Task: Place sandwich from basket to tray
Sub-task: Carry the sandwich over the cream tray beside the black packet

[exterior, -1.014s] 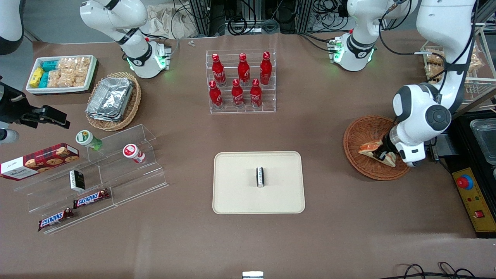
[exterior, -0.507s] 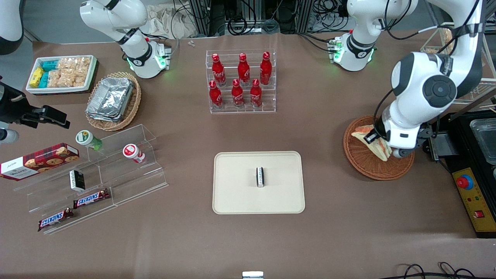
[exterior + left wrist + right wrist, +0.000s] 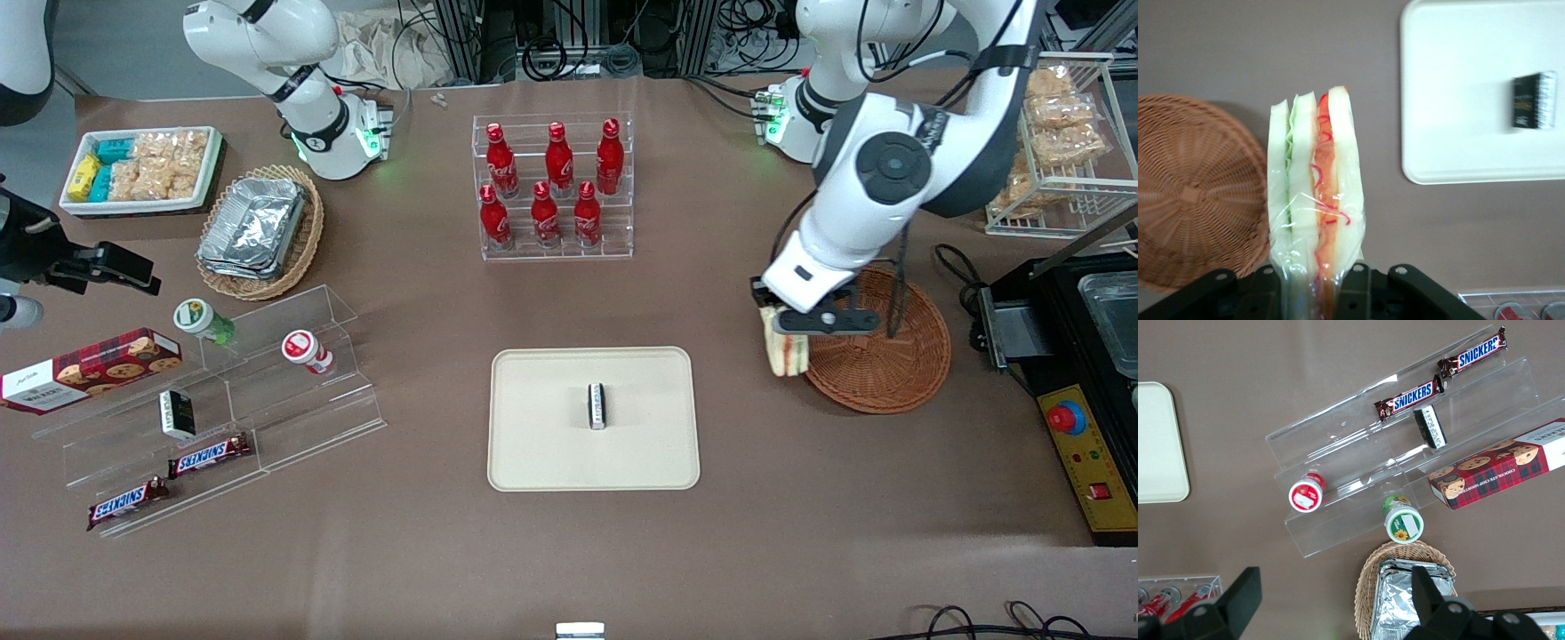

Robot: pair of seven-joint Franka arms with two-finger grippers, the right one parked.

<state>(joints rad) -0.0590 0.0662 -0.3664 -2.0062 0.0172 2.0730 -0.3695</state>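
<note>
My left gripper [image 3: 786, 325] hangs above the table at the rim of the reddish-brown wicker basket [image 3: 889, 364], on the side toward the tray, and is shut on the sandwich [image 3: 788, 356]. The sandwich [image 3: 1315, 187] is plastic-wrapped, with white bread and green and orange-red filling, and it sticks out from between the fingers of the gripper [image 3: 1315, 290], its cut edge facing the wrist camera. The basket [image 3: 1191, 200] holds nothing. The cream tray [image 3: 542, 444] lies mid-table toward the parked arm's end from the gripper. A small black packet [image 3: 597, 406] rests on the tray [image 3: 1458, 133].
A clear rack of red bottles [image 3: 556, 187] stands farther from the front camera than the tray. A wire rack of snack packets [image 3: 1062, 133] and a black appliance [image 3: 1089, 356] sit at the working arm's end. Clear shelves with snacks [image 3: 222, 409] lie toward the parked arm's end.
The gripper has lifted the sandwich out of the basket and carried it over the basket's rim toward the tray. The basket now holds nothing.
</note>
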